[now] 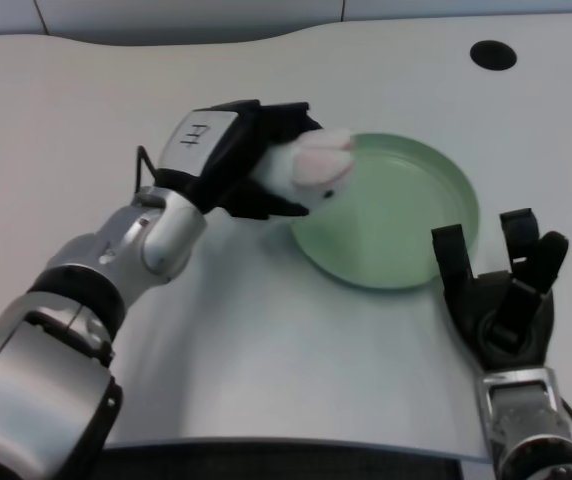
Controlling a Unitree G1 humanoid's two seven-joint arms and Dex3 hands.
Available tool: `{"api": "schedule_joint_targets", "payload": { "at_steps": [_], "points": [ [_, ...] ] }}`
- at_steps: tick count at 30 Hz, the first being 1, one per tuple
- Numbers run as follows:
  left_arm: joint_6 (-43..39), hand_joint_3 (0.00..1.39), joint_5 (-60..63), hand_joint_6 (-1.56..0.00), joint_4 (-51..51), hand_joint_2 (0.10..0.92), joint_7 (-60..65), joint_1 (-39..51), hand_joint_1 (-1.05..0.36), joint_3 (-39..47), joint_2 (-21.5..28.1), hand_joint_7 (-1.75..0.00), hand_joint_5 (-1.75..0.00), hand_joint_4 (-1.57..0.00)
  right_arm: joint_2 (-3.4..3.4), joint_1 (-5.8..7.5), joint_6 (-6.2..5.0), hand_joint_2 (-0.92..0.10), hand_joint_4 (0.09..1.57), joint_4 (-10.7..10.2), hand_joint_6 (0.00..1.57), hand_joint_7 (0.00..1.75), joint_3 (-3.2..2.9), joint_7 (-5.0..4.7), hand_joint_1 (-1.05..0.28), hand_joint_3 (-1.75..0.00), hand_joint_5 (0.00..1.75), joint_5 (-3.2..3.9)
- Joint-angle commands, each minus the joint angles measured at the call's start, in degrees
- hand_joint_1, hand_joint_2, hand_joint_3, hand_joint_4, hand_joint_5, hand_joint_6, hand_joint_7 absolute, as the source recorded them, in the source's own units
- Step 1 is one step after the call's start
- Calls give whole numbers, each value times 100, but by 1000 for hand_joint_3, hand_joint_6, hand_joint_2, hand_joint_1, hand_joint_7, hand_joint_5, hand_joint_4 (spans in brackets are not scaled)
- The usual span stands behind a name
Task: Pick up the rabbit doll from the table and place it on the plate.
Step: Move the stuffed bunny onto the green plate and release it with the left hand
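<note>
Silver jointed forearms, black fingers [284, 125], white marked plate on left hand [228, 150], thin black cable.

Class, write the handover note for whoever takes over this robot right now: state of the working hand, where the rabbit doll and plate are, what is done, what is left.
Left hand: grips the rabbit doll, fingers wrapped around its body.
Rabbit doll: held at the left rim of the green plate, head poking out over the plate's edge. Whether it touches the rim cannot be told.
Plate: on the white table, nothing lying in it.
Done: doll picked up and brought to the plate.
Left: move it further over the plate, set it down, open the hand and pull back.
</note>
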Motion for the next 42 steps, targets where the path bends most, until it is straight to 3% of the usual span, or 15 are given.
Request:
{"api": "schedule_joint_targets", "payload": {
  "at_steps": [1,3,10,13,15,19,22,26,27,29,32,35,42],
  "points": [
    [-65,2,-35,-797,17,787,-134,-126,-286,-44,-300,-1077,-1413,-730,86,308,-85,-921,760,50,611,1665,-59,74,-566,-153,1746,50],
    [-75,4,-56,-780,27,783,-197,-127,-280,-45,-444,-1101,-1418,-730,121,347,-90,-921,768,20,619,1664,-69,85,-567,-170,1746,78],
    [-66,2,-49,-777,29,782,-223,-127,-278,-24,-461,-1103,-1412,-735,134,359,-86,-921,773,-6,625,1658,-66,79,-567,-178,1746,83],
    [45,7,187,-758,41,818,-75,-130,-329,-276,-690,-1079,-1415,-709,279,473,-279,-921,788,-143,625,1700,-92,146,-568,-202,1746,126],
    [109,5,298,-754,51,826,64,-134,-344,-398,-763,-1082,-1446,-694,332,518,-312,-921,791,-198,618,1717,-103,188,-570,-209,1746,160],
    [187,1,384,-752,71,822,228,-146,-365,-511,-794,-1098,-1484,-688,357,546,-291,-921,792,-236,611,1718,-90,212,-568,-210,1746,200],
    [390,2,493,-736,110,828,304,-174,-333,-641,-846,-1053,-1458,-685,434,627,-412,-921,791,-317,618,1726,-105,300,-578,-180,1746,246],
    [530,4,533,-669,137,849,396,-189,-322,-715,-880,-1042,-1463,-609,476,686,-488,-921,762,-345,576,1743,-93,408,-573,-202,1746,284],
    [611,5,526,-617,150,853,389,-189,-347,-715,-901,-968,-1366,-550,486,705,-464,-921,760,-351,573,1744,-91,425,-573,-205,1746,297],
    [719,3,537,-677,162,865,402,-190,-429,-736,-923,-406,-925,-483,505,732,-431,-921,760,-364,573,1739,-88,439,-574,-205,1746,317],
    [863,2,606,-679,169,876,455,-197,-492,-819,-943,-99,-636,-421,525,757,-455,-921,763,-394,576,1735,-84,454,-574,-202,1746,325],
    [950,3,618,-614,175,887,449,-198,-531,-855,-960,-13,-475,-366,528,776,-473,-921,756,-411,568,1727,-75,492,-578,-205,1746,322],
    [998,4,629,-511,177,893,464,-184,-598,-902,-966,0,-385,-318,531,779,-461,-921,749,-416,549,1745,-75,515,-573,-217,1746,332]
  ]
}}
